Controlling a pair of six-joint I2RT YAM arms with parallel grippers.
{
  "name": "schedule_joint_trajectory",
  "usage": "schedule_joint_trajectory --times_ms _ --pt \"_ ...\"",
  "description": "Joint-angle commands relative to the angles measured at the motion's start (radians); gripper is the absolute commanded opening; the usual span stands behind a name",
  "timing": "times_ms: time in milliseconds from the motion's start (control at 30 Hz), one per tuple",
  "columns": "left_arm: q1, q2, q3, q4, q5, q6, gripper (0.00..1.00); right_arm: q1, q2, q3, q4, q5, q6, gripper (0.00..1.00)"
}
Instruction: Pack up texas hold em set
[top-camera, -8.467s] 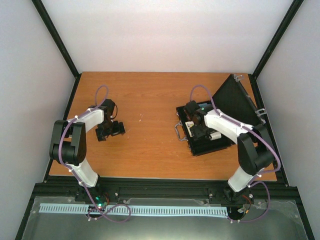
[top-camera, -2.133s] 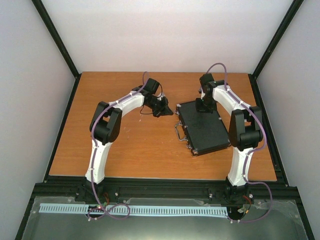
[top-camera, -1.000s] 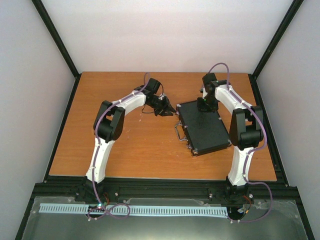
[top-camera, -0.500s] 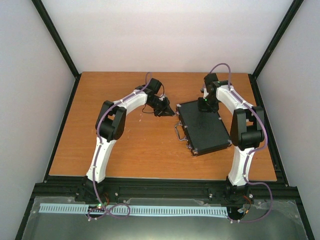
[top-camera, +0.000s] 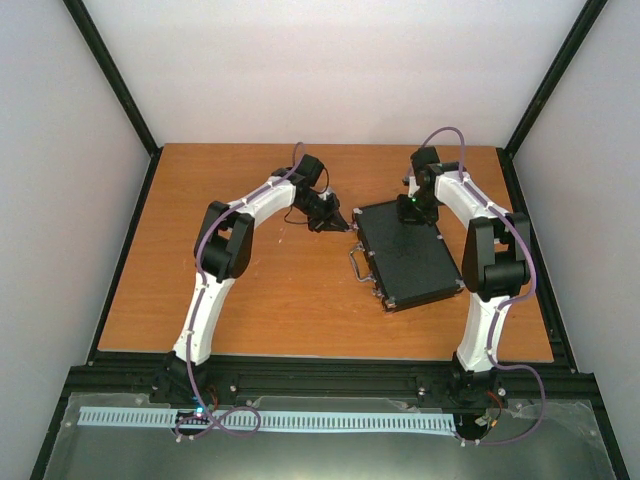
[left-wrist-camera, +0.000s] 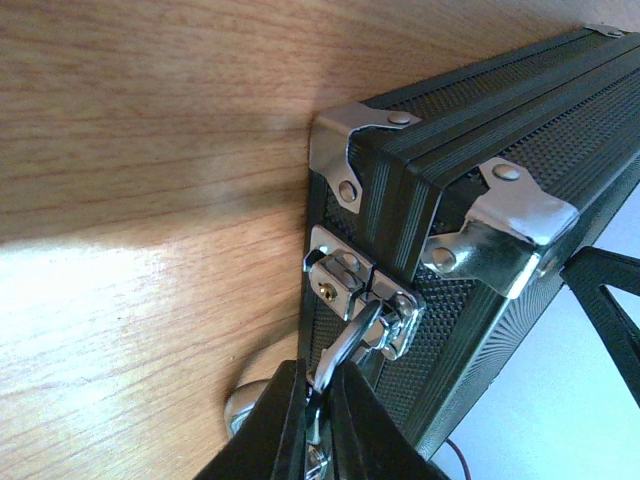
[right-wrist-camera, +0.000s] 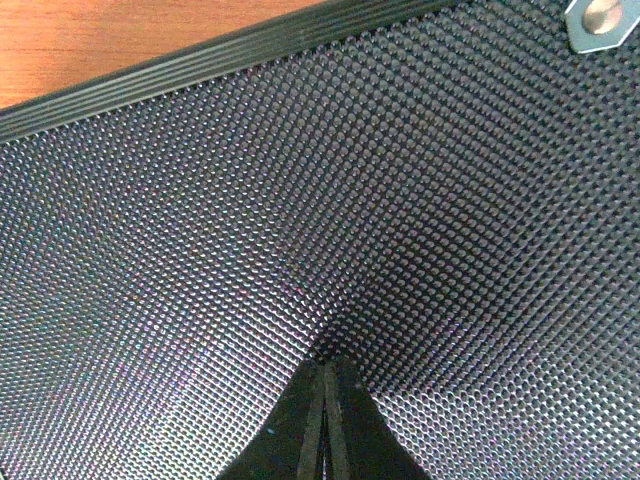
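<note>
The black briefcase (top-camera: 412, 258) of the texas hold em set lies shut on the table, with its metal handle (top-camera: 355, 262) facing left. My left gripper (top-camera: 340, 222) is at the case's far left corner. In the left wrist view the left gripper (left-wrist-camera: 318, 385) is shut on the raised silver flap (left-wrist-camera: 345, 345) of a latch (left-wrist-camera: 358, 285) on the case's side. My right gripper (top-camera: 405, 210) is shut, and its tip (right-wrist-camera: 325, 365) rests on the dimpled lid (right-wrist-camera: 300, 180) near the far edge. Chips, dice and cards are out of view.
The wooden table (top-camera: 250, 290) is walled by black frame posts and white panels. A silver corner plate (left-wrist-camera: 345, 150) sits above the latch. The metal handle (left-wrist-camera: 245, 405) of the case shows beside my left fingers.
The lid, open earlier, now lies shut. Over the last second my left gripper has closed on the latch flap. The right gripper has stayed on the lid.
</note>
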Motion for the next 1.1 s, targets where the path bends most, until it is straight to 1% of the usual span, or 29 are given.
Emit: schedule_joint_trajectory --times_ms 0,100,233,333,533,833,933,1067 --pt "-0.021 0.079 -0.009 -0.086 -0.077 0.037 0.01 -0.002 0.078 -0.048 -0.008 0.009 -0.015 0.03" --pt "-0.023 0.086 -0.022 -0.089 -0.084 0.048 0.02 -0.003 0.084 -0.045 -0.010 0.008 -0.018 0.03" --pt "-0.026 0.123 0.008 -0.098 -0.086 0.050 0.12 -0.003 0.090 -0.045 -0.010 0.000 -0.020 0.03" --pt "-0.029 0.156 0.057 -0.120 -0.087 0.055 0.17 -0.005 0.091 -0.045 -0.011 -0.002 -0.020 0.03" --pt "-0.034 0.178 0.051 -0.127 -0.094 0.060 0.20 -0.009 0.092 -0.042 -0.016 0.000 -0.023 0.03" --pt "-0.034 0.201 0.101 -0.116 -0.098 0.020 0.20 -0.011 0.096 -0.051 -0.017 -0.014 -0.020 0.03" --pt "-0.035 0.190 0.090 -0.062 -0.077 -0.033 0.20 -0.011 0.100 -0.056 -0.016 -0.026 -0.017 0.03" --pt "-0.038 0.165 0.052 0.083 -0.031 -0.146 0.21 -0.011 0.101 -0.055 -0.016 -0.045 -0.024 0.03"
